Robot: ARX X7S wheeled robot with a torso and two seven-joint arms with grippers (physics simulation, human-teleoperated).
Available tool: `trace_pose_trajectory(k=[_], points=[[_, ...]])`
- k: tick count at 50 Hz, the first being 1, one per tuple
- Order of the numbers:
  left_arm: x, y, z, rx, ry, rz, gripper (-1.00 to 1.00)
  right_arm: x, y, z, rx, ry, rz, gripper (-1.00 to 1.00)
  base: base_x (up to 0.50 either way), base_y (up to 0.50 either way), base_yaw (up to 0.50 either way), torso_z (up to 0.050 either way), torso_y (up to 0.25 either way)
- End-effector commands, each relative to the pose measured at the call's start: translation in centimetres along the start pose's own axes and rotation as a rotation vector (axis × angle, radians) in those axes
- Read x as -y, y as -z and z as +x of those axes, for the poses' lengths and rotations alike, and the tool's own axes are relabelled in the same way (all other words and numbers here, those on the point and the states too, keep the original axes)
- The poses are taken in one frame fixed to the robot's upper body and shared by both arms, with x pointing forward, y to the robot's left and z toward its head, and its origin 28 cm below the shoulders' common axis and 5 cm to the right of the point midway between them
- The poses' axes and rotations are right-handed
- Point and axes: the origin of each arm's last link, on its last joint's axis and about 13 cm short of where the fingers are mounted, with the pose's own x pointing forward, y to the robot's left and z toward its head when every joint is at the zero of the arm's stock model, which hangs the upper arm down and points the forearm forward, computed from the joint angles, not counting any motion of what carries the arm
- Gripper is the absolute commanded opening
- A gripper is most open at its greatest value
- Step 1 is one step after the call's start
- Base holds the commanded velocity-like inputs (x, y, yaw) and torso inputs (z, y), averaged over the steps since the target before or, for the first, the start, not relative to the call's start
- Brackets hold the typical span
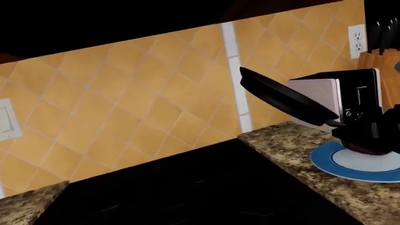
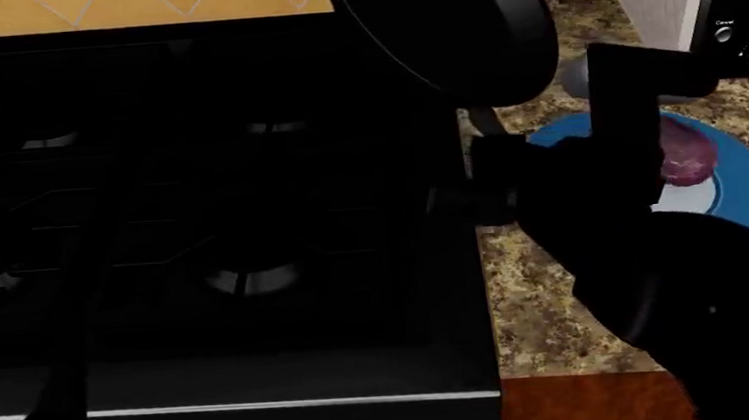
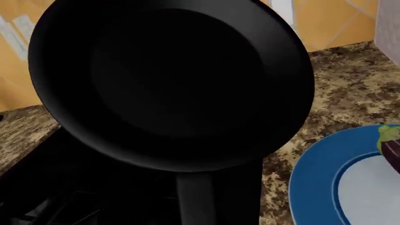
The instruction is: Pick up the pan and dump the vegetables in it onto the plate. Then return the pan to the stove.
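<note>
While the stove [image 2: 213, 203] is sitting dark and bare beside the granite counter [image 2: 542, 297], the right arm is holding the pan [image 3: 168, 84] aloft and tilted, hanging over the seam between cooktop and counter. The pan is showing empty. The plate [image 3: 319, 183] is lying on the counter just beside the stove, and the eggplant [image 2: 686, 157] is resting on it, so the dump looks done. The right gripper [image 2: 486, 176] appears to be clamping the pan's handle [image 3: 196, 199], though its jaws are lost in black. The left gripper is appearing at the lower left of the head view. The risk: swinging back tilted, the pan's rim could be clipping a grate or landing off-burner.
</note>
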Motion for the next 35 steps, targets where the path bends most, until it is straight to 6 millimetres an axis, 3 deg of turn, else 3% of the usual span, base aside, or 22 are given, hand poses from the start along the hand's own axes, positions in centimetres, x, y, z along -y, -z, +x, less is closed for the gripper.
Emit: trace_pose_trajectory(k=[1,5,14,26,35], points=[[0.2,-0.2,-0.1,0.009,0.013,0.005,1.0,-2.5,-3.5,-1.5,0.192,-0.072,-0.151,-1.0,0.0,0.0,0.0,0.0,0.011],[0.4,-0.1,0.0,0.007,0.02,0.002,1.0,-4.2,-3.2,-2.1,0.196,-0.046,-0.386,-1.0,0.0,0.0,0.0,0.003,0.005],[0.3,0.1,-0.1,0.004,0.019,-0.007,1.0,-6.2,-2.2,-3.3,0.167,-0.012,-0.62,-1.0,0.0,0.0,0.0,0.001,0.005],[0.2,0.3,-0.4,0.007,0.01,-0.013,1.0,-6.4,-1.2,-2.3,0.056,-0.025,-0.67,-1.0,0.0,0.0,0.0,0.001,0.005],[0.1,0.6,-0.6,0.01,0.004,-0.021,1.0,-6.6,-1.8,-1.1,-0.063,-0.023,-0.708,-1.0,0.0,0.0,0.0,0.002,0.004]])
